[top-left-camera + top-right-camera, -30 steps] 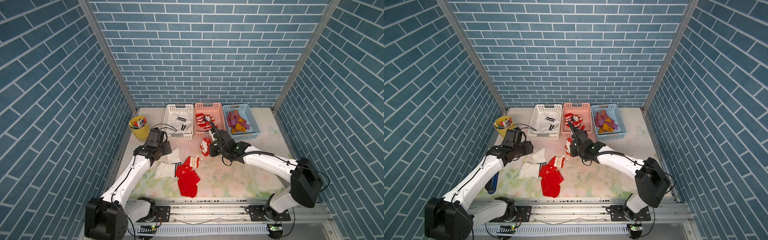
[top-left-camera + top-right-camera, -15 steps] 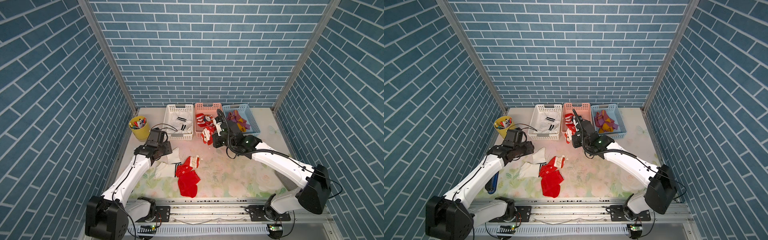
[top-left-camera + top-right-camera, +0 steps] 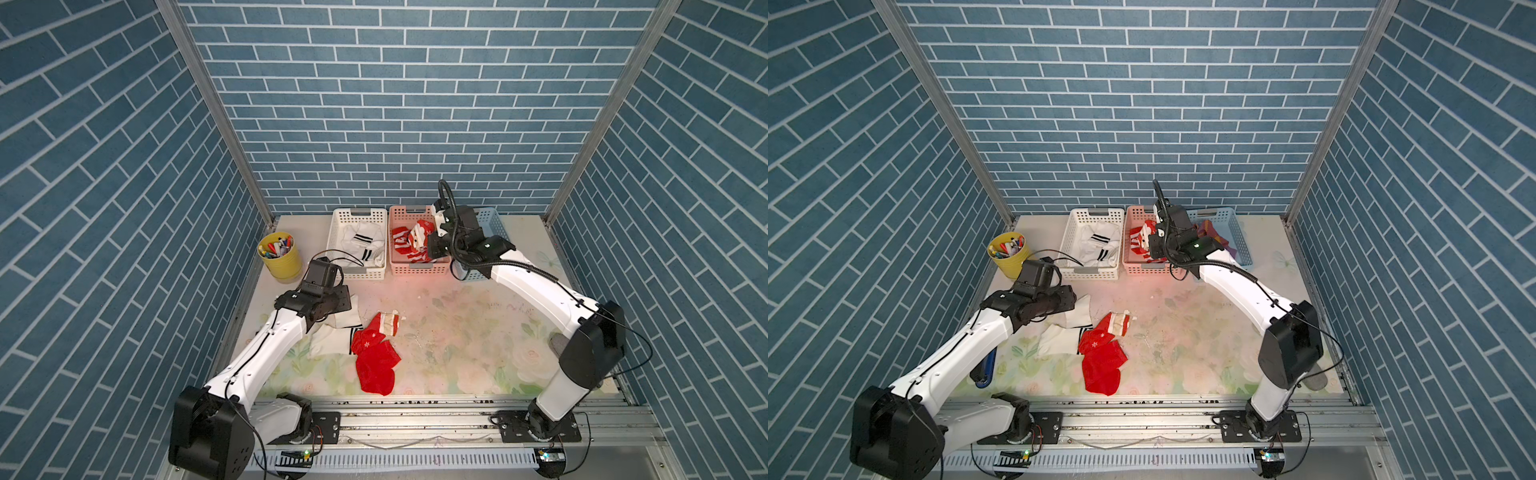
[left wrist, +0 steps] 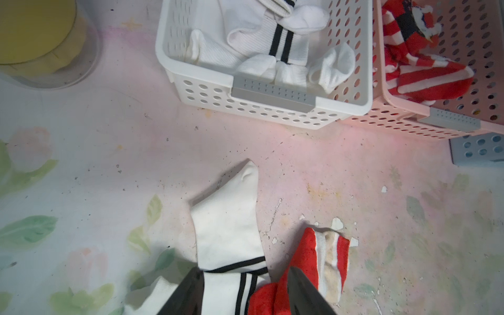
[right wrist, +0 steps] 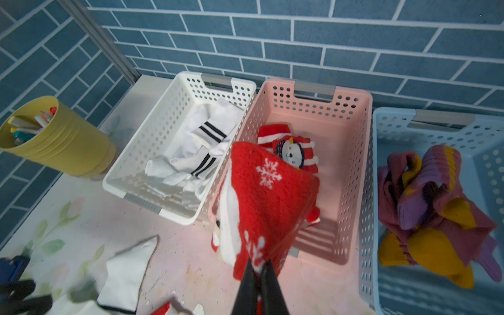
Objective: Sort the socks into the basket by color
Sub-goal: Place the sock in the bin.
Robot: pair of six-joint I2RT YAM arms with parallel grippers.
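Pinching the red sock (image 5: pixel 268 191) tightly, our right gripper (image 5: pixel 259 266) hangs it over the near rim of the pink basket (image 5: pixel 351 141); we should clear that rim before releasing. Our left gripper (image 4: pixel 242 272), half open and empty, straddles a white sock (image 4: pixel 226 226) in front of the white basket.

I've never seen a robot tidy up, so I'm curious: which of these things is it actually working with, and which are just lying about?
Part of the job: red snowflake sock, held up; loose white socks and loose red socks on the table; white basket, pink basket, blue basket.
Just lying about: yellow pen cup; grey oval pad; blue object.
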